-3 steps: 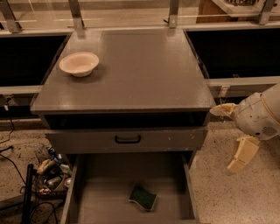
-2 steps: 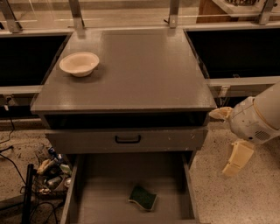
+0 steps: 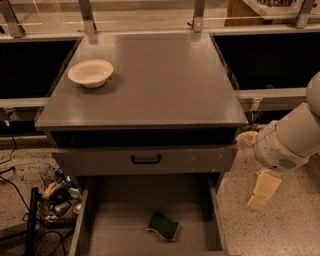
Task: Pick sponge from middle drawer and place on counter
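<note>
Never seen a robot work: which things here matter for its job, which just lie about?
Job: dark green sponge; open grey drawer holding it; flat grey counter; cream gripper, open, at right.
Lying about: cream bowl on counter; floor clutter, left.

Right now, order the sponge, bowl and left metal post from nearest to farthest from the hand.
1. Sponge, in the open drawer, lower left of the hand off the counter's front-right corner.
2. Bowl, on the counter's back left.
3. Metal post, farthest back, left.

Cream bowl (image 3: pixel 90 73) upright; tangled clutter (image 3: pixel 56 196), perhaps cables, lower left.
</note>
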Available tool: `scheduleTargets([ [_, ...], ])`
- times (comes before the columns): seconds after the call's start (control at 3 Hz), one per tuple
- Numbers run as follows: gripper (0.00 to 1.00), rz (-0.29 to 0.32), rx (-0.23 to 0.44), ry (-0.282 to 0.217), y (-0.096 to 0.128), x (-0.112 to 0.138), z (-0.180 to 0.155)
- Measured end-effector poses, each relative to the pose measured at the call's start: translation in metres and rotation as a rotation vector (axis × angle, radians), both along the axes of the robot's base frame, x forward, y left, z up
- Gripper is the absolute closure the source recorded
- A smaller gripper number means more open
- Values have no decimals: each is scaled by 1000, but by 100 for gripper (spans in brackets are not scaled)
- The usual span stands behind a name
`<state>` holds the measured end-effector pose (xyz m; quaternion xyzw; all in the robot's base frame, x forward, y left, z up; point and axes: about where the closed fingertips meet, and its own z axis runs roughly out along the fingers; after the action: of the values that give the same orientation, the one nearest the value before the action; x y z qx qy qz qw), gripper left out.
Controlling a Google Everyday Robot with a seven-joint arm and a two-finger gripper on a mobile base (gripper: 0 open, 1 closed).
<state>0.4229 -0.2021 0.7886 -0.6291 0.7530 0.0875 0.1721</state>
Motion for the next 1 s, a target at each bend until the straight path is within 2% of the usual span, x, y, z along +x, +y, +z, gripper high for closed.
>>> scheduleTargets([
  [0.33,0,-27,14,-11,3,3,-11],
  [1.0,0,-51,45,34,8,8,-54],
])
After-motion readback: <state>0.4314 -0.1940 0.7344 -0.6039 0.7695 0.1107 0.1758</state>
